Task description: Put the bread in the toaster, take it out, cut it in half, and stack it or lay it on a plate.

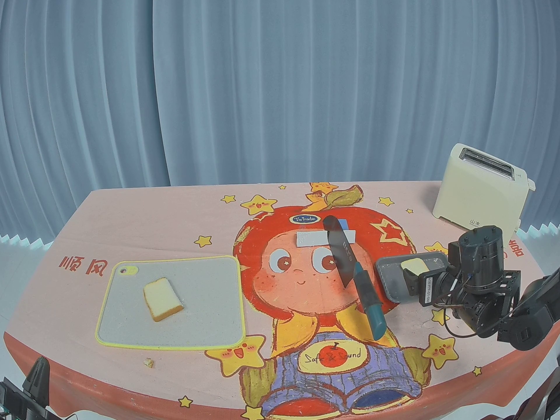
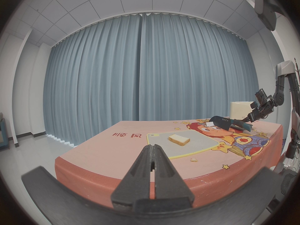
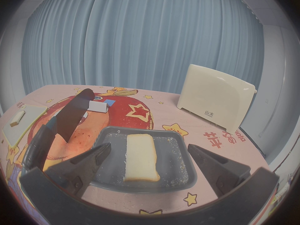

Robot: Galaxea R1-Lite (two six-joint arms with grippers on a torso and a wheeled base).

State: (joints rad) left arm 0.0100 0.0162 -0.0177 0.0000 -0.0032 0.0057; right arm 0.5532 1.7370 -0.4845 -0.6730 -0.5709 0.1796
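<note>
One half slice of bread (image 1: pixel 162 298) lies on the grey cutting board (image 1: pixel 192 322) at the table's left. A second piece (image 3: pixel 140 157) lies in the dark grey plate (image 3: pixel 178 160) to the right of the centre. My right gripper (image 3: pixel 149 147) hangs open just above the plate's near edge, its fingers (image 3: pixel 90 163) on either side of that piece without touching it. The cream toaster (image 1: pixel 481 191) stands at the back right, slots up. My left gripper (image 2: pixel 152 147) is shut on nothing, low off the table's front left corner.
A knife (image 1: pixel 356 275) with a dark blade and teal handle lies mid-table, its blade propped on a small white holder (image 1: pixel 318 238), just left of the plate. A crumb (image 1: pixel 149 362) sits in front of the cutting board. Blue curtains hang behind the table.
</note>
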